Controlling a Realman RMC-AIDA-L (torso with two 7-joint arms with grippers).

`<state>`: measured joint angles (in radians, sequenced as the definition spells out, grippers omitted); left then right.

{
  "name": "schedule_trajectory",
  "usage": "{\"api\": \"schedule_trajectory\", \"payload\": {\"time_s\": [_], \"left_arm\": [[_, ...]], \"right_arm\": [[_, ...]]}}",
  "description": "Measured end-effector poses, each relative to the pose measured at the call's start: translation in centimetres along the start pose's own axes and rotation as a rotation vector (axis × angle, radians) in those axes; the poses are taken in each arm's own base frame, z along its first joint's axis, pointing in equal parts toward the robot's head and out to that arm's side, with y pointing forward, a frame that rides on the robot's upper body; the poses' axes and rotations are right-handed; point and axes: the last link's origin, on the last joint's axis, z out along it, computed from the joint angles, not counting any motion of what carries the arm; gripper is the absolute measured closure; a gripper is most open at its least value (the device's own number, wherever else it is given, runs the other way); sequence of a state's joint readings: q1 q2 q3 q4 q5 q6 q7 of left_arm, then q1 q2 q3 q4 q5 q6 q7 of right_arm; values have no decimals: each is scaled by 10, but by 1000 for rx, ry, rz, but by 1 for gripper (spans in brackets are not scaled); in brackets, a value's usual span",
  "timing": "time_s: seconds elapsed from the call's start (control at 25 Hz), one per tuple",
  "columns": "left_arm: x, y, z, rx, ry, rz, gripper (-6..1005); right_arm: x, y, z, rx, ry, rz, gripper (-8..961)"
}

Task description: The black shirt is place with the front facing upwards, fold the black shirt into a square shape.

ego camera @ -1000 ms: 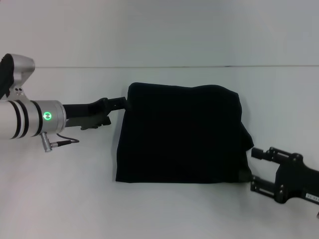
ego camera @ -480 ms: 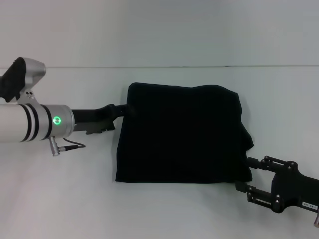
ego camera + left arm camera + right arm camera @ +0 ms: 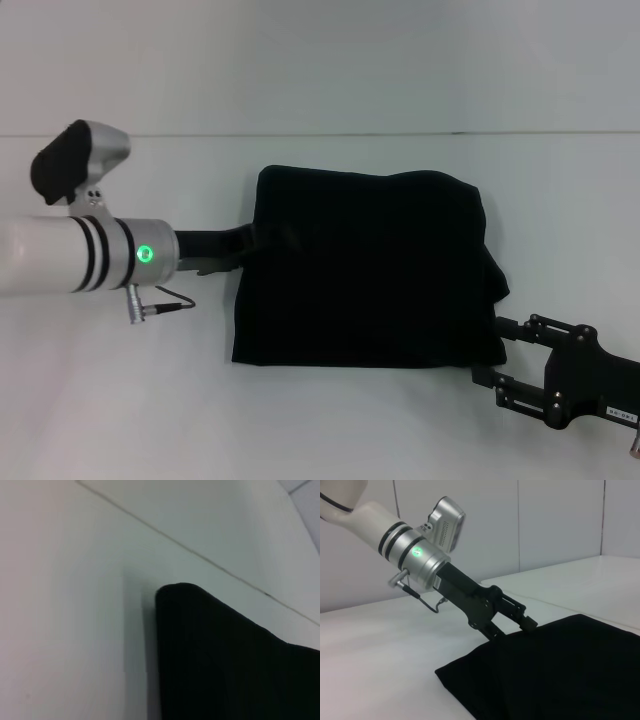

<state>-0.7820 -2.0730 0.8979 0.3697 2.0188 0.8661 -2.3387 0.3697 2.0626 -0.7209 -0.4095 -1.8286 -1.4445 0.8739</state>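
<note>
The black shirt (image 3: 365, 268) lies folded into a rough square mid-desk (image 3: 320, 420), between the two pincers: left pincer (image 3: 252, 240) at its left edge near the far corner, right pincer (image 3: 490, 350) at its near right corner, prongs spread apart astride that corner. Bare desk all round the cloth. The right wrist view shows the left pincer (image 3: 517, 622) with prongs parted, tips on the fabric edge (image 3: 560, 670); left wrist view shows only a shirt corner (image 3: 225, 665).
</note>
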Motion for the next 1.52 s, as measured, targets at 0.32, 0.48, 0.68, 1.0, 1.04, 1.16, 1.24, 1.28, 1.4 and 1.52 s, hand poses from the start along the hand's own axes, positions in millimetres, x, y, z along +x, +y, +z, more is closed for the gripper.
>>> {"api": "schedule_trajectory", "payload": {"time_s": [0.32, 0.48, 0.68, 1.0, 1.04, 1.16, 1.24, 1.28, 1.4, 1.52], "left_arm": [[-3, 2, 6, 9, 20, 13, 304], [-3, 3, 6, 6, 20, 13, 422], [-3, 2, 5, 5, 24, -5, 555], [3, -1, 1, -13, 73, -70, 847], [4, -3, 0, -13, 82, -80, 865], [5, -12, -7, -9, 116, -119, 902], [5, -20, -13, -5, 140, -150, 902], [4, -24, -15, -4, 148, -164, 901], [-8, -38, -25, -21, 161, -236, 901], [-20, -44, -30, -46, 169, -297, 902]], "right_arm": [[0, 0, 0, -2, -2, 3, 263], [0, 0, 0, -1, -3, 1, 263], [0, 1, 0, -3, -4, 1, 263], [-3, 1, 5, -3, -13, -4, 264], [-3, 0, 6, -2, -14, -5, 264], [-5, -2, 6, 4, -19, -7, 264], [-6, -3, 7, 7, -23, -9, 264], [-7, -4, 7, 9, -25, -10, 263], [-9, -5, 8, 11, -28, -13, 263], [-9, -6, 8, 17, -32, -12, 263]]}}
